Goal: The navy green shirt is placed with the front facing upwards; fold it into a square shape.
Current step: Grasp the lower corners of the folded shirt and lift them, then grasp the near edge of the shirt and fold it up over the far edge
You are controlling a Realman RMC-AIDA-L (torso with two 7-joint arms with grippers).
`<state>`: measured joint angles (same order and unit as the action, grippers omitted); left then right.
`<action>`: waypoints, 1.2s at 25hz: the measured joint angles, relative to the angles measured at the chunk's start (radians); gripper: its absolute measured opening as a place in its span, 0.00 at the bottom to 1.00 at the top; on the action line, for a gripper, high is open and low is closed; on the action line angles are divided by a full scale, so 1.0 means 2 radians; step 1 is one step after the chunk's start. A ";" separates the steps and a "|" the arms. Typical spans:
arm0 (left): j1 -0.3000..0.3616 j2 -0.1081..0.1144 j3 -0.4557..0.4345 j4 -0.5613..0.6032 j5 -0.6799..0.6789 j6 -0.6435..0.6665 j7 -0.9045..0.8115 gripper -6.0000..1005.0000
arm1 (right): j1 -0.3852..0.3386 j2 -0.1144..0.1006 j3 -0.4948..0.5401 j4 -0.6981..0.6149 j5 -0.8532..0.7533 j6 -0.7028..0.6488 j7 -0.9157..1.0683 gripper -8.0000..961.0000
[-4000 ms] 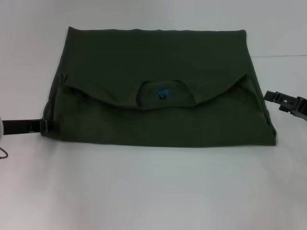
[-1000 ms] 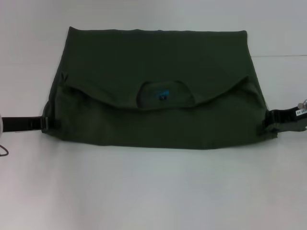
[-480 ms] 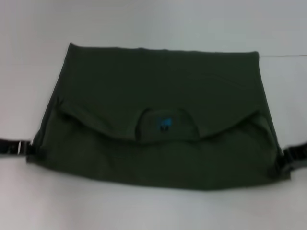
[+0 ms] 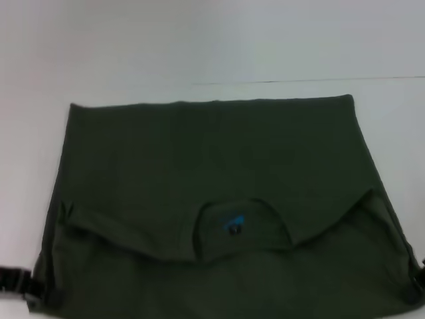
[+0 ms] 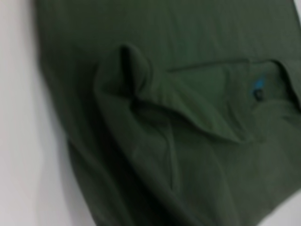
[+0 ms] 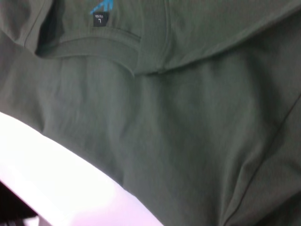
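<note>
Partly folded: shirt (image 4: pixel 219 199) flat on the table (image 4: pixel 199 46), wide band shape, collar (image 4: pixel 239 222) flap facing up. Left gripper (image 4: pixel 16 279) at its near left corner, right gripper barely visible at the right corner; can't tell finger state. Side folds left.

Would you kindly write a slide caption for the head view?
Navy green shirt folded on the white table, blue neck label showing, left pincer at its near corner.

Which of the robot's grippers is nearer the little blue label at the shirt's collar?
About equal. The left gripper sits at the shirt's near left corner, the right at its near right corner, the label midway.
</note>
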<state>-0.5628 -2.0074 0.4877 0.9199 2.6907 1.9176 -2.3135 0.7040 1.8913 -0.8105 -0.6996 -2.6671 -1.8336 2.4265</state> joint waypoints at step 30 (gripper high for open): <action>-0.021 0.021 -0.098 -0.024 -0.036 0.010 0.017 0.13 | 0.003 -0.017 0.159 -0.007 0.050 0.002 -0.028 0.06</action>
<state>-0.6058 -1.9662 0.2924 0.8716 2.6183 1.9386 -2.2789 0.7110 1.8574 -0.4923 -0.7141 -2.5676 -1.8296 2.3698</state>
